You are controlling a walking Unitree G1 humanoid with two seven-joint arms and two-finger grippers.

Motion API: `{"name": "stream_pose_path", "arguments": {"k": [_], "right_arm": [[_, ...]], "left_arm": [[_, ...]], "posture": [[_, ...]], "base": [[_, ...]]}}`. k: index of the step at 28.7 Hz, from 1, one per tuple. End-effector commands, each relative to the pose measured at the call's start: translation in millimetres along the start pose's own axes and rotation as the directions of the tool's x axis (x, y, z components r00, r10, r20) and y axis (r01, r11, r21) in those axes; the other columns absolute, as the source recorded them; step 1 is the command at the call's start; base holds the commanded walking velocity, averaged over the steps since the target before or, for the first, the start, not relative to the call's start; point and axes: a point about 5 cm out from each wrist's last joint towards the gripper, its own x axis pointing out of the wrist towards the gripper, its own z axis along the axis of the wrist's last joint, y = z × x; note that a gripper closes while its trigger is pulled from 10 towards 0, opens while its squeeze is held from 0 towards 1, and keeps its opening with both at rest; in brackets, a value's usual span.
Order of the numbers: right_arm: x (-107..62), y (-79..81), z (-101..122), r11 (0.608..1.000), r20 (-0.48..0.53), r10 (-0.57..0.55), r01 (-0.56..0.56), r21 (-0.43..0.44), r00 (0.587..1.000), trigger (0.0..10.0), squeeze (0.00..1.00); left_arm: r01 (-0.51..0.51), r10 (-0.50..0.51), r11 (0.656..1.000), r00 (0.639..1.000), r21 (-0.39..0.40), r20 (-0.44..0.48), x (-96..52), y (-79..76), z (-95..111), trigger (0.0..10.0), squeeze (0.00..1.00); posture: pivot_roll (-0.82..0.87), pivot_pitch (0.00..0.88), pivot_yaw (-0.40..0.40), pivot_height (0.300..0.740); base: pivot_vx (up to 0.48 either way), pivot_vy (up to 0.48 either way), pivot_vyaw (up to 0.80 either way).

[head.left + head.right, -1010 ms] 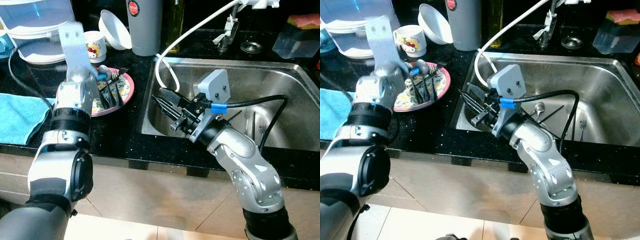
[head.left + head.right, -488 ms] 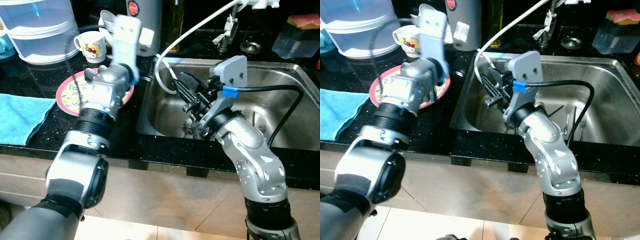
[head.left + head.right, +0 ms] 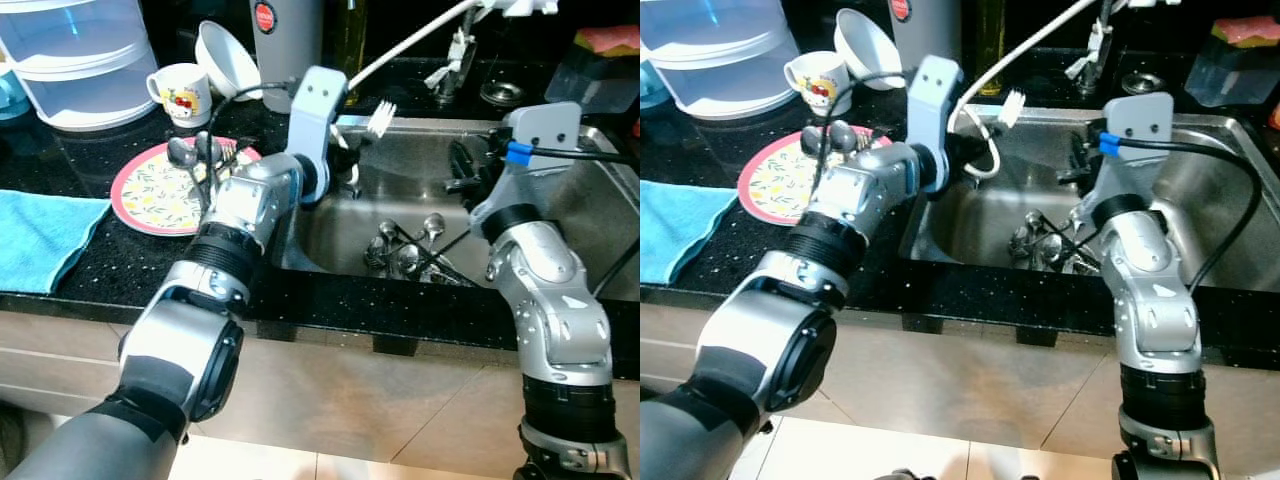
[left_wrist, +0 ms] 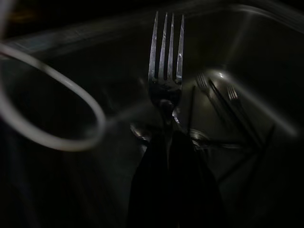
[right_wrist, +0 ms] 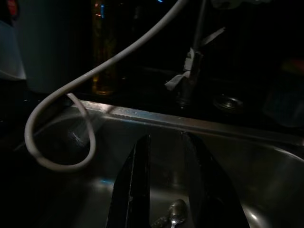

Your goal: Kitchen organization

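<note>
Left wrist view, frame centre: the left end effector [image 4: 167,142] grips a fork [image 4: 166,71] over the sink [image 3: 560,150]; the right end effector [image 5: 166,190] gapes empty.

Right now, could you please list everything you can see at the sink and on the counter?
fork: one, silver, held in the left gripper over the sink
cutlery pile: several pieces, silver, sink bottom
sink: one, steel
plate: one, pink-rimmed, floral, on the counter left of the sink
spoons: two, dark, on the plate
mug: one, white, behind the plate
bowl: one, white, tilted
hose: one, white, looping into the sink
towel: one, blue
left gripper: fingers shut on the fork
right gripper: fingers open over the sink
</note>
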Motion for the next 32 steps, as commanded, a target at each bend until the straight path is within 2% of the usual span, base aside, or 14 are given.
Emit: {"name": "stream_pose_path", "arguments": {"k": [1,6,7,9,10,17,18,20,21,22,27,28,31,32], "right_arm": [[1.0,0.7,2,1.0,0.008,-0.005,0.005,-0.011,1.0,10.0,0.0],[-1.1,9.2,9,1.0,0.058,0.017,-0.018,0.026,0.998,10.0,0.0],[-2.0,11.2,10,0.999,0.07,0.022,-0.024,0.037,0.997,10.0,0.0],[-2.5,12.3,11,0.999,0.076,0.024,-0.028,0.044,0.997,10.0,0.0],[-3.0,13.1,11,0.998,0.078,0.026,-0.03,0.047,0.997,10.0,0.0],[-2.7,15.3,12,0.997,0.093,0.033,-0.039,0.064,0.995,10.0,0.0],[-1.6,15.7,13,0.997,0.101,0.033,-0.041,0.07,0.994,10.0,0.0],[-1.4,16.0,13,0.997,0.104,0.034,-0.041,0.072,0.994,10.0,0.0],[-0.8,16.6,15,0.996,0.112,0.035,-0.044,0.078,0.993,10.0,0.0],[-0.3,17.9,17,0.995,0.126,0.036,-0.047,0.089,0.991,10.0,0.0],[-1.2,19.8,16,0.994,0.132,0.04,-0.053,0.099,0.99,10.0,0.0],[-1.4,20.7,16,0.993,0.135,0.043,-0.057,0.102,0.99,10.0,0.0],[-1.3,21.1,16,0.993,0.136,0.043,-0.058,0.103,0.99,10.0,0.0],[-1.2,21.2,16,0.993,0.139,0.043,-0.058,0.105,0.989,10.0,0.0]], "left_arm": [[0.016,-0.016,0.999,1.0,0.035,-0.015,3.7,-5.5,-2,10.0,0.0],[0.011,-0.01,0.998,1.0,0.059,-0.007,7.2,-9.0,-3,10.0,0.0],[-0.003,0.003,0.998,1.0,0.062,0.001,7.3,-8.0,-2,10.0,0.22],[-0.012,0.012,0.998,1.0,0.063,0.005,7.3,-7.2,-1,10.0,0.22],[-0.034,0.033,0.997,0.999,0.067,0.013,7.0,-5.0,0,10.0,1.0],[-0.128,0.118,0.989,0.986,0.081,0.118,2.3,7.4,13,10.0,1.0],[-0.136,0.121,0.988,0.978,0.077,0.167,-0.3,9.9,20,10.0,0.95],[-0.134,0.119,0.988,0.976,0.074,0.182,-1.1,10.5,22,10.0,0.95],[-0.156,0.139,0.986,0.968,0.066,0.208,-3.6,13.5,27,10.0,0.0],[-0.227,0.206,0.972,0.95,0.065,0.236,-8.3,20.7,33,10.0,0.0],[-0.346,0.328,0.937,0.916,0.041,0.232,-16.7,33.3,36,10.0,0.0],[-0.414,0.392,0.907,0.896,0.074,0.208,-21.8,40.3,34,10.0,0.0],[-0.434,0.411,0.897,0.889,0.087,0.199,-24.2,42.9,33,10.0,0.0],[-0.461,0.434,0.88,0.879,0.114,0.2,-26.9,45.6,32,10.0,0.0]], "posture": [[-0.01,0.101,0.077,0.74],[-0.02,0.135,0.077,0.74],[-0.02,0.137,0.077,0.74],[-0.02,0.139,0.077,0.74],[-0.02,0.142,0.074,0.74],[-0.02,0.145,0.066,0.74],[-0.01,0.141,0.06,0.74],[-0.01,0.141,0.06,0.74],[-0.01,0.141,0.06,0.74],[-0.01,0.141,0.06,0.74],[0.01,0.134,0.06,0.74],[0.01,0.134,0.06,0.74],[0.02,0.129,0.066,0.74],[0.02,0.127,0.068,0.74]], "base": [[0.0,0.0,0.0],[0.0,0.0,0.0],[0.0,0.0,0.0],[0.0,0.0,0.0],[0.0,0.0,0.0],[0.0,0.0,0.0],[0.0,0.0,0.0],[0.0,0.0,0.0],[0.0,0.0,0.0],[0.0,0.0,0.0],[0.0,0.0,0.0],[0.0,0.0,0.0],[0.0,0.0,0.0],[0.0,0.0,0.0]]}}
